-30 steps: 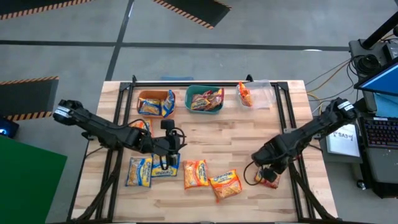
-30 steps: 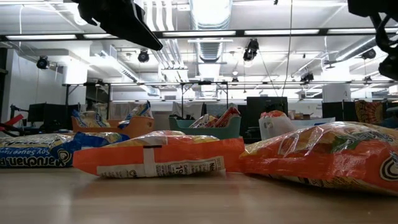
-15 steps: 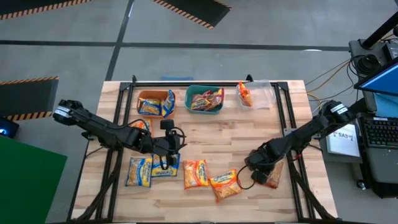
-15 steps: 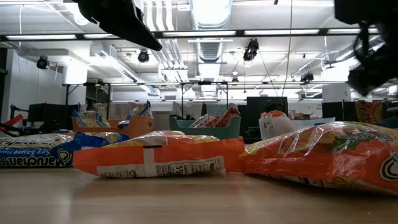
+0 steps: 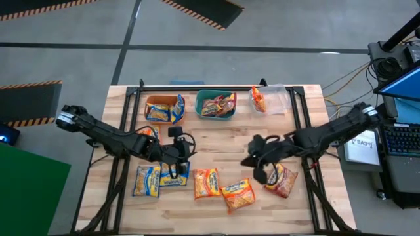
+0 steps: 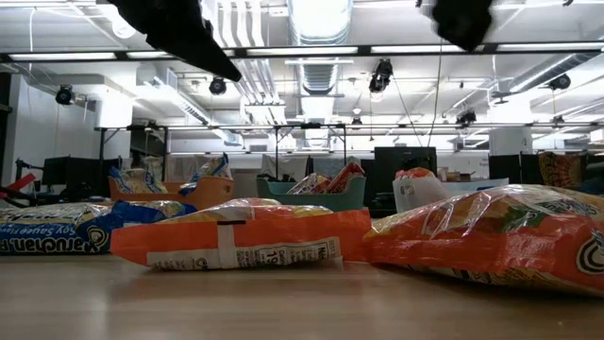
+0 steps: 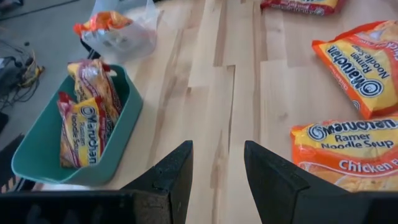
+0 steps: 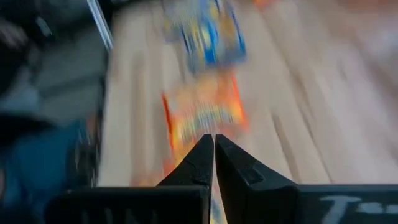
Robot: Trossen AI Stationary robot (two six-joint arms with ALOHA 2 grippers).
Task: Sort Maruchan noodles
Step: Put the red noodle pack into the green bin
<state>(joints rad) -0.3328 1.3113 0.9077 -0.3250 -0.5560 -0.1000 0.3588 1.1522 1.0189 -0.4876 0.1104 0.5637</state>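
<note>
Right gripper (image 5: 252, 159) over mid-table, fingers pressed together, pinching nothing that shows. Maroon-pink packet (image 5: 281, 179) lies just on its near-right side, toward the right edge; two orange packets (image 5: 237, 194) lie close on its near-left side.

Left gripper (image 5: 173, 172) hangs over the blue-and-yellow packets (image 5: 147, 179), fingers spread partway, empty; left wrist view shows bare wood between them.

Bins sit beyond both grippers at the far edge: orange bin (image 5: 163, 109) with blue packs, green bin (image 5: 216, 105) with maroon ones, clear bin (image 5: 271, 98) with an orange one.

Step, as judged: between picks, sorting roughly a third done. Next move calls for the right fingers to part, drop over a loose packet, pinch its crinkly edge, then carry to the matching bin.
</note>
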